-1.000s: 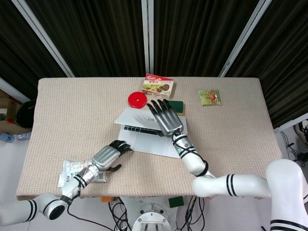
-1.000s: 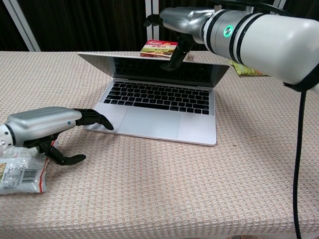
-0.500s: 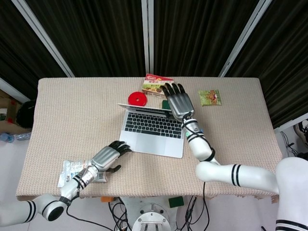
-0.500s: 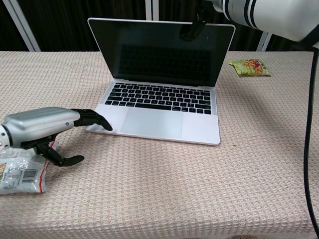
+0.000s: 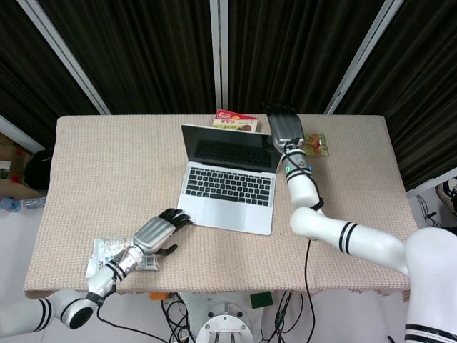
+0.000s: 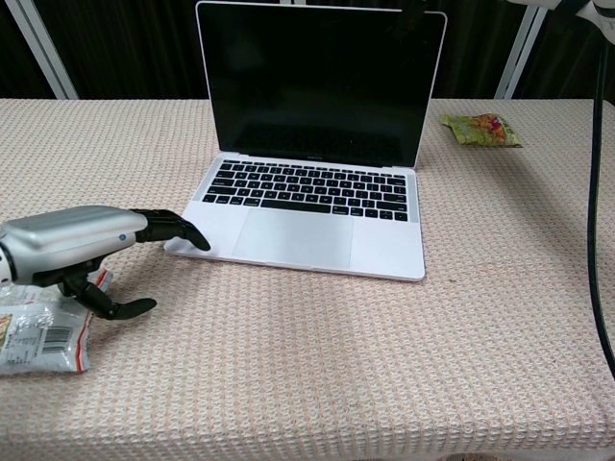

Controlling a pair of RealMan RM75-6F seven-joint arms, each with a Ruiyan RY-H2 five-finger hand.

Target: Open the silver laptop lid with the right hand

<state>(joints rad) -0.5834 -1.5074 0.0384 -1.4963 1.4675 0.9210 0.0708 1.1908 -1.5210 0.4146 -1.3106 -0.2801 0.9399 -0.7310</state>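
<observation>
Looking down, I see the beige woven tablecloth [image 5: 93,171] covering the table, with black corrugated panels [image 5: 143,50] behind it. The silver laptop [image 5: 228,189] sits mid-table, its lid upright and the dark screen showing. My right hand [image 5: 284,128] is at the lid's top right corner; I cannot tell how its fingers lie. My left hand [image 6: 82,245] holds nothing, fingers extended and touching the laptop's front left corner.
</observation>
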